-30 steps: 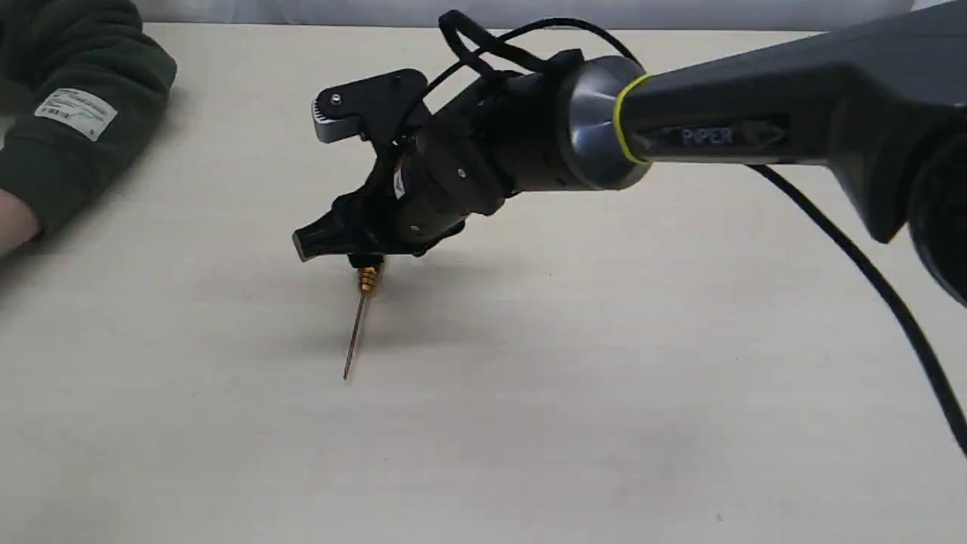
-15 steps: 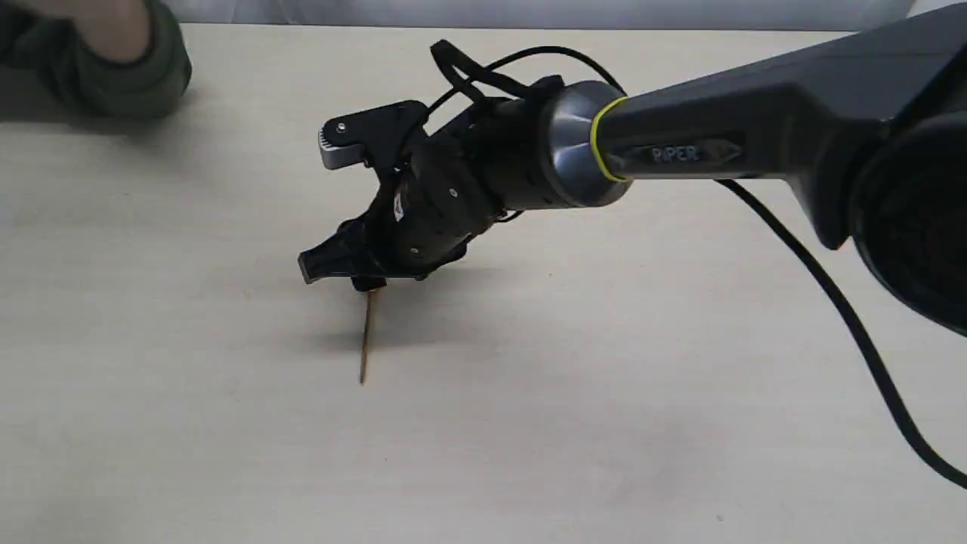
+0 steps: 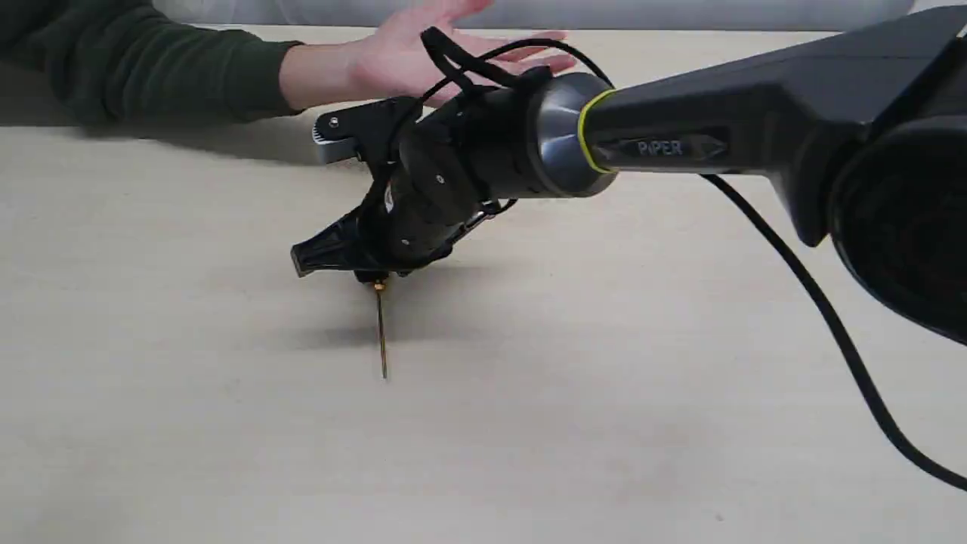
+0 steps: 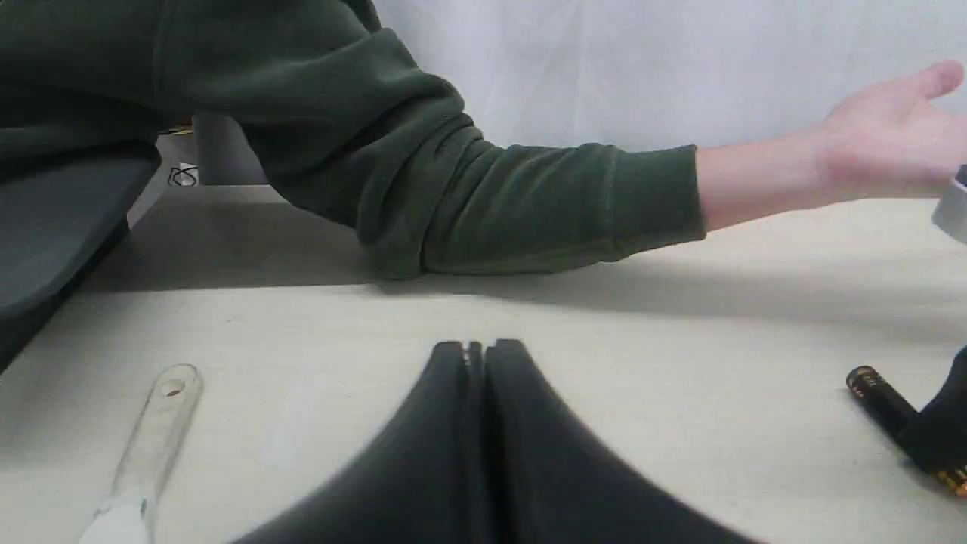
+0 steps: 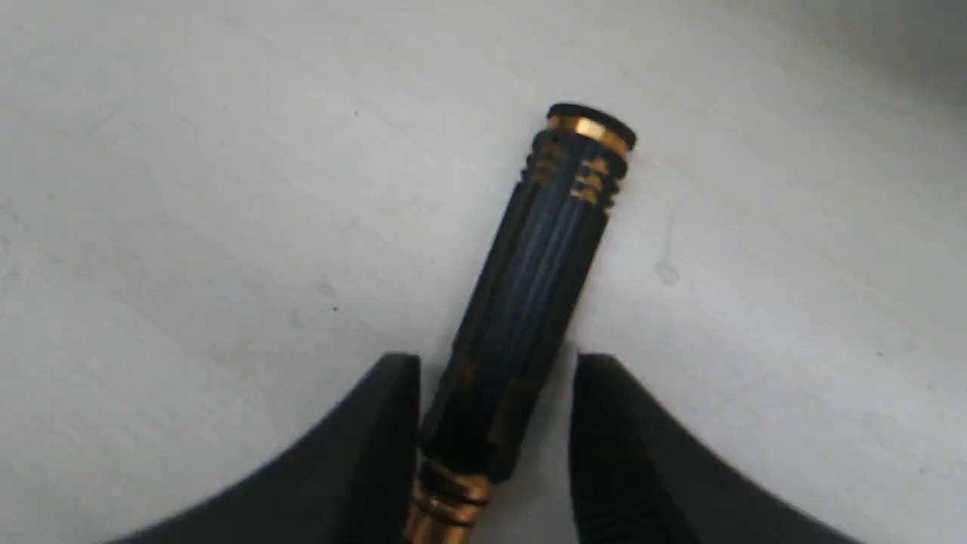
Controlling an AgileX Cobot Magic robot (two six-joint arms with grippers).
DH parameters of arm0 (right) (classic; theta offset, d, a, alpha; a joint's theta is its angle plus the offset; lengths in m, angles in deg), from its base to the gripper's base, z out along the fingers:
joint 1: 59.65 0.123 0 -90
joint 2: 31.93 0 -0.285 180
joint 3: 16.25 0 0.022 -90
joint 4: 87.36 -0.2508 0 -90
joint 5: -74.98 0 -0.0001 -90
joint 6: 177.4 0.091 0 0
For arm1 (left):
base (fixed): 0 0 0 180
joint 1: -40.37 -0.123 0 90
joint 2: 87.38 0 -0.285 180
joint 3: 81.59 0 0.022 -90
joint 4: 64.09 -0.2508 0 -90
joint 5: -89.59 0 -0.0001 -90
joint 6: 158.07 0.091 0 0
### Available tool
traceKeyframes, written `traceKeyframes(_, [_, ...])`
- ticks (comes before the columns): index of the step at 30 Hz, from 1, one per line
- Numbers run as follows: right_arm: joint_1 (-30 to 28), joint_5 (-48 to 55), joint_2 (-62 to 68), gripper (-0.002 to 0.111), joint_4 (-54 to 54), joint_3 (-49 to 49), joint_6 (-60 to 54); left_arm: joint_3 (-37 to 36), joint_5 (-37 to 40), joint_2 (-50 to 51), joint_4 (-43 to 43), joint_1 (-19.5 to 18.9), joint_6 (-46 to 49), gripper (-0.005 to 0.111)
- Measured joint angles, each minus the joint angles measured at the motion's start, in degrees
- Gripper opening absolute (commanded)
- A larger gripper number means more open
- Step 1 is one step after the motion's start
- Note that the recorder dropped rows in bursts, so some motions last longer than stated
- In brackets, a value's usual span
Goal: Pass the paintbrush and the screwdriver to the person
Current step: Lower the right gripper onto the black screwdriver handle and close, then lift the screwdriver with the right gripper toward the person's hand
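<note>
The screwdriver [image 5: 529,287] lies on the table with its black handle between the fingers of my right gripper [image 5: 495,363]. One finger touches the handle and a small gap shows at the other, so the gripper is open. In the exterior view the right gripper [image 3: 332,261] covers the handle, and only the thin brassy shaft of the screwdriver [image 3: 381,332] pokes out. The person [image 3: 423,53] holds an open palm just behind the right arm. The paintbrush [image 4: 155,431] shows only its pale handle with a hole, lying beside my shut left gripper [image 4: 476,349].
The person's dark green sleeve [image 4: 453,189] rests on the table's far side. The right arm's black cable [image 3: 831,325] hangs over the table [image 3: 604,423]. A grey wall [image 4: 642,68] stands behind.
The person's arm has swung in from the left and now reaches over the far side, palm open. The right gripper shifted slightly, and the screwdriver's shaft swung from leaning left to nearly straight.
</note>
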Motion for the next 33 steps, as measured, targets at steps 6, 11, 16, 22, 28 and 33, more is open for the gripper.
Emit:
traceKeyframes(6, [0.0,0.7,0.2,0.03,0.0,0.3,0.0,0.0,0.0,0.0,0.0,0.0,0.0,0.0])
traceKeyframes(11, [0.0,1.2,0.9,0.03,0.0,0.5,-0.5,0.0,0.0,0.0,0.0,0.0,0.0,0.0])
traceKeyframes(16, [0.0,1.2,1.1,0.03,0.0,0.7,-0.8,0.0,0.0,0.0,0.0,0.0,0.0,0.0])
traceKeyframes(22, [0.0,1.2,1.2,0.016,0.5,0.8,-0.9,0.0,0.0,0.0,0.0,0.0,0.0,0.0])
traceKeyframes(28, [0.0,2.4,1.4,0.004,2.3,1.4,-1.1,0.0,0.0,0.0,0.0,0.0,0.0,0.0])
traceKeyframes(33, [0.0,4.7,-0.3,0.004,3.3,0.7,-1.5,0.0,0.0,0.0,0.0,0.0,0.0,0.0])
